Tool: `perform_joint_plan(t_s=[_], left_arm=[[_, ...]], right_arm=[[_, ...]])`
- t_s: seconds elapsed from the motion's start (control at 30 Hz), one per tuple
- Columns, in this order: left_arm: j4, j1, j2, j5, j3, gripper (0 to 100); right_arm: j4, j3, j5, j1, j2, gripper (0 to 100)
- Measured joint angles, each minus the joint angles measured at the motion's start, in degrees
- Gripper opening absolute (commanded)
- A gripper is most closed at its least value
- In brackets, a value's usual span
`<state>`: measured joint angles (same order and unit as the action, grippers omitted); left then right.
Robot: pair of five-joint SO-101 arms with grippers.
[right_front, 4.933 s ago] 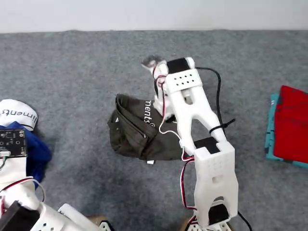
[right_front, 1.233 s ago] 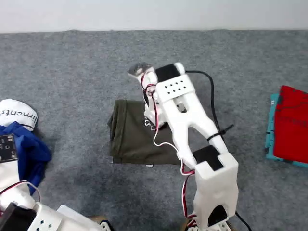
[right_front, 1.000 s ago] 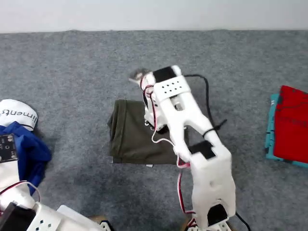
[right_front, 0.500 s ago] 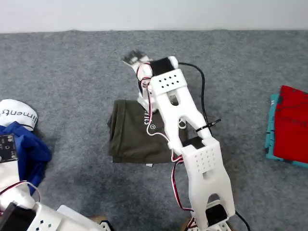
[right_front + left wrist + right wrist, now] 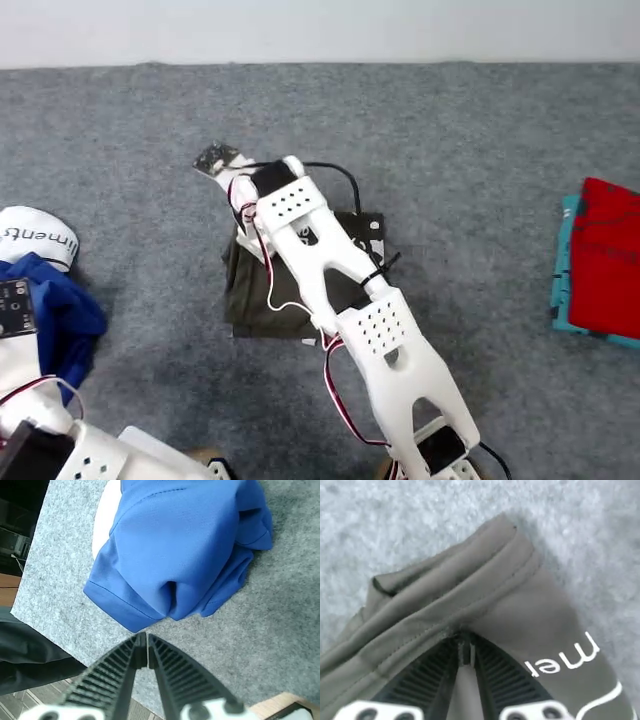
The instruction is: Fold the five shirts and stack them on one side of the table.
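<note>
An olive shirt [image 5: 262,288] lies folded flat near the middle of the grey table [image 5: 480,160]; its white lettering shows in the right wrist view. My right gripper [image 5: 465,651] is shut and empty on top of the olive shirt [image 5: 520,605] near its far left corner, with the white arm [image 5: 330,270] stretched over it. A crumpled blue shirt [image 5: 62,312] lies on a white shirt [image 5: 36,236] at the table's left edge. My left gripper [image 5: 147,654] hangs shut and empty just beside the blue shirt [image 5: 185,545]. A red shirt [image 5: 606,258] rests on a teal one [image 5: 562,290] at the right edge.
The table's left edge [image 5: 35,585] runs close to the blue shirt, with dark floor beyond it. A white wall [image 5: 320,30] bounds the far side. Open grey surface lies between the olive shirt and the red and teal stack.
The olive shirt went from bunched to flat. My right arm swung left across it and its gripper is now shut and empty near the far left corner. The left arm kept still.
</note>
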<state>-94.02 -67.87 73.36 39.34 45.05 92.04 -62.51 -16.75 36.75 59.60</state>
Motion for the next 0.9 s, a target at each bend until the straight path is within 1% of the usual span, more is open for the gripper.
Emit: perform_joint_plan(t_s=[0.07, 0.13, 0.23, 0.33, 0.47, 0.63, 0.77, 0.9], left_arm=[[0.0, 0.0, 0.0, 0.0, 0.0, 2], [0.0, 0.0, 0.0, 0.0, 0.0, 2], [0.0, 0.0, 0.0, 0.0, 0.0, 2], [0.0, 0.0, 0.0, 0.0, 0.0, 2], [0.0, 0.0, 0.0, 0.0, 0.0, 2], [0.0, 0.0, 0.0, 0.0, 0.0, 2], [0.0, 0.0, 0.0, 0.0, 0.0, 2], [0.0, 0.0, 0.0, 0.0, 0.0, 2]], right_arm=[[5.2, -5.5, 0.0, 0.2, 0.0, 1.0], [8.2, -10.5, 0.0, 0.4, -0.4, 1.0], [8.4, -12.1, 0.0, 0.2, -2.5, 1.0], [8.4, -9.8, 0.0, 0.2, -6.6, 1.0], [8.4, 0.3, 0.5, 0.1, -14.2, 1.6], [8.4, 15.8, 6.4, -1.8, -26.6, 1.6], [8.4, 29.0, 12.9, -5.4, -36.5, 1.6], [8.4, 39.0, 22.9, -8.7, -43.3, 1.6]])
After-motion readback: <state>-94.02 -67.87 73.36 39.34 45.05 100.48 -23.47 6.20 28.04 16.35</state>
